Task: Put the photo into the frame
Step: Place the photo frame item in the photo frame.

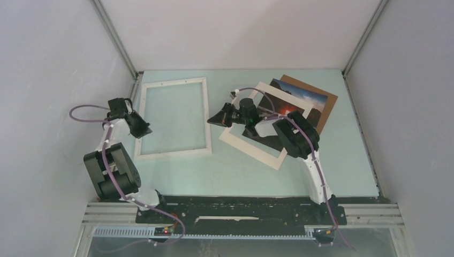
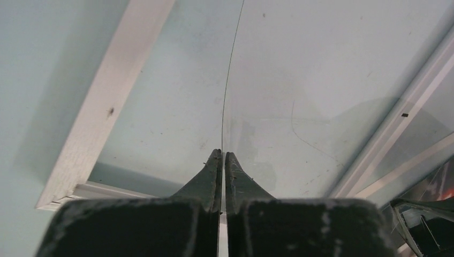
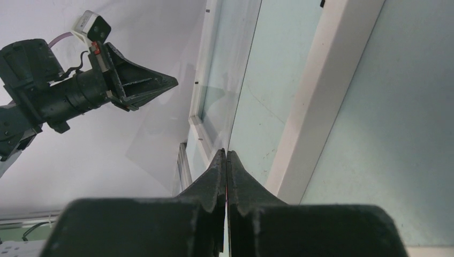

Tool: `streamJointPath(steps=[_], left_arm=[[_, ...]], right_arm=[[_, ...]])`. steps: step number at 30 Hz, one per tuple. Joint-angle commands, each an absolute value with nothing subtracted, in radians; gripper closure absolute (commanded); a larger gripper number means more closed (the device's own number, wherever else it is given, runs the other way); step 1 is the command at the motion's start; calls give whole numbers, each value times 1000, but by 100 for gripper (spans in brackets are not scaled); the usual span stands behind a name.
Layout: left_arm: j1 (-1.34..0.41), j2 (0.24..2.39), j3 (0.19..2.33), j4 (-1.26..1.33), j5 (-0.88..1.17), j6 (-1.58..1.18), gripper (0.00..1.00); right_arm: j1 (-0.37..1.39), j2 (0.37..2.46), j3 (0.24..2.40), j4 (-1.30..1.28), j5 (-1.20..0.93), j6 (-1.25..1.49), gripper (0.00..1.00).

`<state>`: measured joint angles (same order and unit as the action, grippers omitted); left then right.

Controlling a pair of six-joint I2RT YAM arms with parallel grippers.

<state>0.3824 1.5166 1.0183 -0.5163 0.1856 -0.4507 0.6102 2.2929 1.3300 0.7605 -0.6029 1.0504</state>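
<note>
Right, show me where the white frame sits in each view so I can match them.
Top external: the frame lies flat, left of centre.
Left wrist: the frame's rim slants up the left side.
Right wrist: the frame's rim slants up, right of the jaws.
Shared landmark: the left gripper, jaws shut on a clear sheet.

1. left arm (image 1: 112, 166): folded at the left side, elbow low near the base, wrist raised and pointing right.
2. left gripper (image 1: 144, 129): fingers (image 2: 209, 176) pressed together, pinching the edge of a thin clear sheet (image 2: 300, 96).
3. right arm (image 1: 302, 142): reaches forward from its base, then bends left, wrist pointing left.
4. right gripper (image 1: 212, 121): fingers (image 3: 214, 176) closed together, pinching what looks like the sheet's opposite edge.
5. the two grippers face each other, well apart.
</note>
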Motion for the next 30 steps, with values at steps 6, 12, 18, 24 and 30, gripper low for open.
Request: streamJointPath(steps=[6, 12, 18, 24, 30], left_arm=[[426, 1526, 1161, -522, 121, -414, 100], [427, 1574, 1221, -522, 133, -430, 100], [430, 1632, 1261, -511, 146, -440, 100], [435, 1681, 1295, -497, 152, -448, 100], [437, 1727, 1310, -484, 173, -459, 100]], right_arm=[[633, 2354, 1478, 778, -566, 1067, 100], [632, 2378, 1524, 755, -550, 1071, 100], [631, 2405, 1579, 730, -546, 1070, 100], [623, 2429, 1618, 711, -541, 1066, 100], [614, 2449, 1647, 696, -541, 1064, 100]])
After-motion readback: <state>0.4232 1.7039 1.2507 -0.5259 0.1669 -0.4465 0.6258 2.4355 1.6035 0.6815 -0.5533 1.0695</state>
